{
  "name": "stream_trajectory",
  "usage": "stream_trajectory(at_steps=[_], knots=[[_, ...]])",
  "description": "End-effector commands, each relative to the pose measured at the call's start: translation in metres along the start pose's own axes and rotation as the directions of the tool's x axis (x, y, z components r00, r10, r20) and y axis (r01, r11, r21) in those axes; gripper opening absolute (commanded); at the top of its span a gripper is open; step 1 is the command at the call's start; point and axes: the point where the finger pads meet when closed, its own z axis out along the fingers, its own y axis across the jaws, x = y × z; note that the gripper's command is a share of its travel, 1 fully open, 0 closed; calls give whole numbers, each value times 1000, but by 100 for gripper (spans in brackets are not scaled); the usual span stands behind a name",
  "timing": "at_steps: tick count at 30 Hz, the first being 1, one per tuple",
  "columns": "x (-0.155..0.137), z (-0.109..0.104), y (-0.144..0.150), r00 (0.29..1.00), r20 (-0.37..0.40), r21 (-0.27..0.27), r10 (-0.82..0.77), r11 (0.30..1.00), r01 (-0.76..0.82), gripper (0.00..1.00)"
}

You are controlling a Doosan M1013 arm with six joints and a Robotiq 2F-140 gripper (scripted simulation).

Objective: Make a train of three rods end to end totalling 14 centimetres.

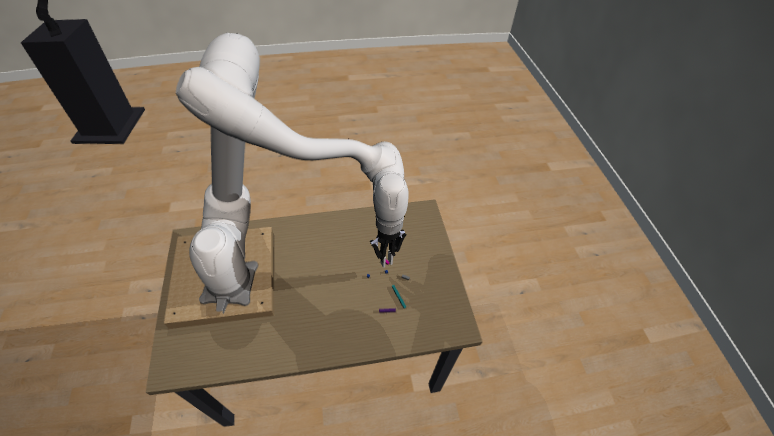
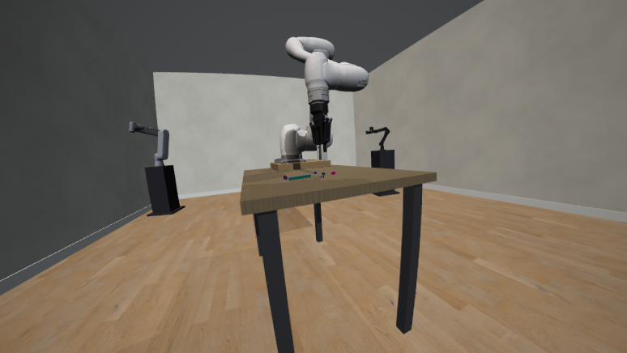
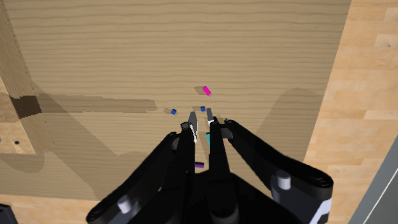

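My gripper [image 1: 387, 260] [image 2: 322, 155] [image 3: 202, 116] hangs above the table, fingers slightly apart, nothing between them. A magenta rod [image 2: 333, 172] [image 3: 207, 91] lies on the table, beyond the fingertips in the wrist view. One blue rod [image 1: 386, 271] [image 3: 202, 108] lies near it; another blue rod [image 1: 368, 276] [image 3: 173, 112] lies to the left. A grey rod [image 1: 405, 277] lies to their right, mostly hidden by a finger in the wrist view. A turquoise rod [image 1: 399, 296] [image 2: 299, 177] lies slanted. A purple rod [image 1: 387, 310] [image 3: 199, 165] lies near its lower end. All lie apart.
The table [image 1: 324, 243] [image 2: 373, 176] carries the arm's wooden base plate [image 1: 184, 270] at the left in the top view. The table's right edge lies beyond the grey and turquoise rods. Two other arms on dark pedestals stand away from the table in the exterior view.
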Motion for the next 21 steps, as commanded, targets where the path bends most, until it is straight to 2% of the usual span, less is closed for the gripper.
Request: stream_trajectory(at_steps=[1, 21], knots=[[-1, -4, 1, 1000, 6, -2, -9, 1000, 9, 15], [-1, 13, 1, 1000, 6, -2, -9, 1000, 9, 15]])
